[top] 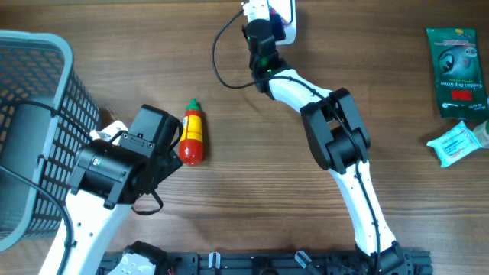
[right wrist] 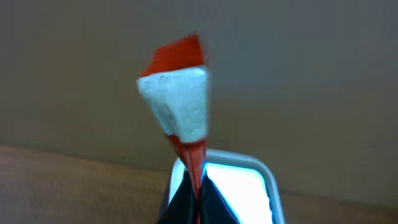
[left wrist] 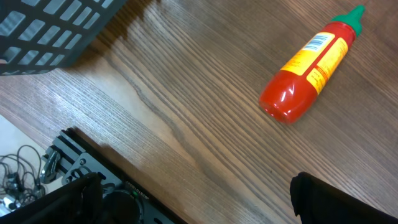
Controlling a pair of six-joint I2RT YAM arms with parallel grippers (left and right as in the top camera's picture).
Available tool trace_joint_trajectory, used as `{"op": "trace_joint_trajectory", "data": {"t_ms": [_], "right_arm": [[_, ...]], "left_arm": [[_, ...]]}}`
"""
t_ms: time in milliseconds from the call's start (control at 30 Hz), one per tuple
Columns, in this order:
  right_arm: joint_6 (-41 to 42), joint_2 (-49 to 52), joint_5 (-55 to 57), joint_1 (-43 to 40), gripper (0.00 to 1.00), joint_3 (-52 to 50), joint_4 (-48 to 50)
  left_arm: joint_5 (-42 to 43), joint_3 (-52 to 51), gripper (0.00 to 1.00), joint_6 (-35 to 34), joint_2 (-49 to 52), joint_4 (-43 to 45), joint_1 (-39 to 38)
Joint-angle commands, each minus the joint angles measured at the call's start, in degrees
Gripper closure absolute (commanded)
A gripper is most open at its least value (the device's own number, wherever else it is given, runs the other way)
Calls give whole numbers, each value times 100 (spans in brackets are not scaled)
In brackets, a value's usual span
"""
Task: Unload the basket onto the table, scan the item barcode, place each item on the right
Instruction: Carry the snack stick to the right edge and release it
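Two arms and six things on the wood-grain table (top: 229,221). I log every place against the bottle.

1. Red plastic sauce bottle with yellow label and green cap (top: 192,134): it lies on its side on the table, cap toward the far edge. In the left wrist view a barcode shows on the label near the cap.
2. Left claw (left wrist: 196,190): jaws spread wide and holding nothing, just beside the bottle's base end. I cannot tell whether a finger touches the bottle.
3. Dark grey plastic mesh basket (top: 46,92): near the bottle, on the far side of the left arm from it.
4. Right claw (top: 258,14): well beyond the bottle's cap end, at the table's far edge, and pinched closed on entry 5.
5. Small red-and-white wedge-shaped item (right wrist: 177,93): well apart from the bottle, gripped by its narrow lower end between the right claw's fingers. It stands up above them. It is blurred, so I cannot say what it is.
6. White box-shaped device with a bright face (right wrist: 239,186): just behind the right claw, equally far from the bottle.
7. Green foil pouch (top: 457,72): lying flat, well apart from the bottle and across the right arm from it.
8. Pale blue-and-white crumpled packet (top: 457,143): as far from the bottle as the pouch, about level with the bottle's base.
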Motion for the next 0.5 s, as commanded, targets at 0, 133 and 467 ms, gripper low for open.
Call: {"op": "trace_joint_trajectory", "data": {"t_ms": [0,133,467], "right_arm": [[-382,-74,-258,-11,95,50,1377],[-11,-74,-916,-111,95,50,1799],[643,-52,-2048,-391,95,48,540]], "left_arm": [[-116,17,0,50,-46,4,-15],[-116,17,0,50,-46,4,-15],[-116,17,0,50,-46,4,-15]]}}
